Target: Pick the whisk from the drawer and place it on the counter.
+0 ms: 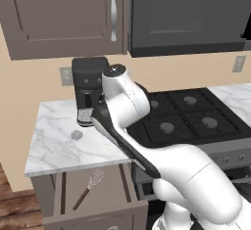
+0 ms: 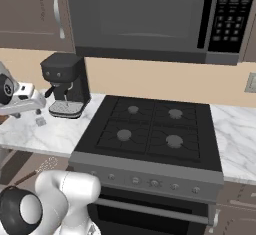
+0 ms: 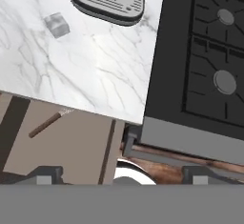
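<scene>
The whisk lies in the open drawer below the counter's front edge, brown handle toward the front left, wire head toward the counter. In the hand view the whisk sits at the lower left, its wire head partly under the overhang of the marble counter. My gripper hangs above the counter's front edge and the drawer, right of the whisk. It is open, its fingertips far apart with nothing between them. The arm hides part of the counter in the left base view.
A black coffee machine stands at the back of the counter, with a small grey lump in front of it. The black stovetop adjoins the counter on the right. Upper cabinets and a microwave hang above.
</scene>
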